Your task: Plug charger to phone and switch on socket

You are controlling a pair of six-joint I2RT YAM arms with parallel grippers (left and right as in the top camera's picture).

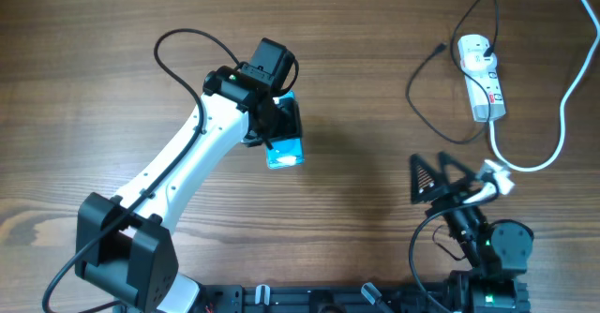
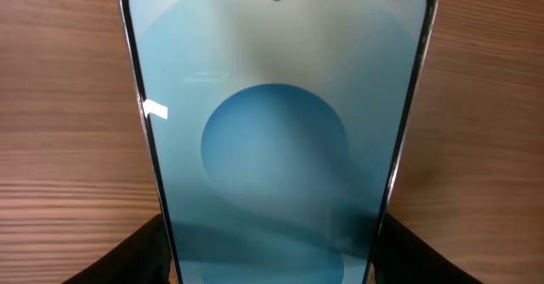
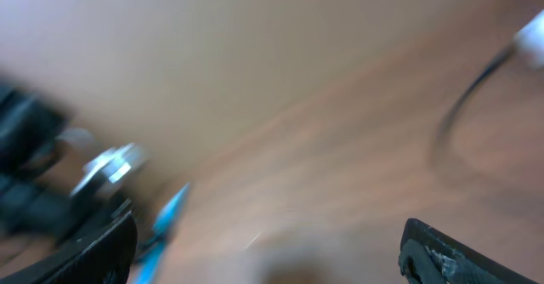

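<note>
The phone (image 1: pixel 286 154) is mid-table (image 1: pixel 356 69), clamped across its edges by the left gripper (image 1: pixel 280 137), whose arm slants in from the near-left corner. The left wrist view shows its lit screen. The right gripper (image 1: pixel 439 175) hangs by the near-right edge, fingers wide apart.

Brown wood-grain table (image 1: pixel 356 51) fills bg, evenly lit

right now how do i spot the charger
On the table, find the white power strip at the far right. The charger is the cable looping off its left side. Unlike the thick white cord, it is thin and black.
</note>
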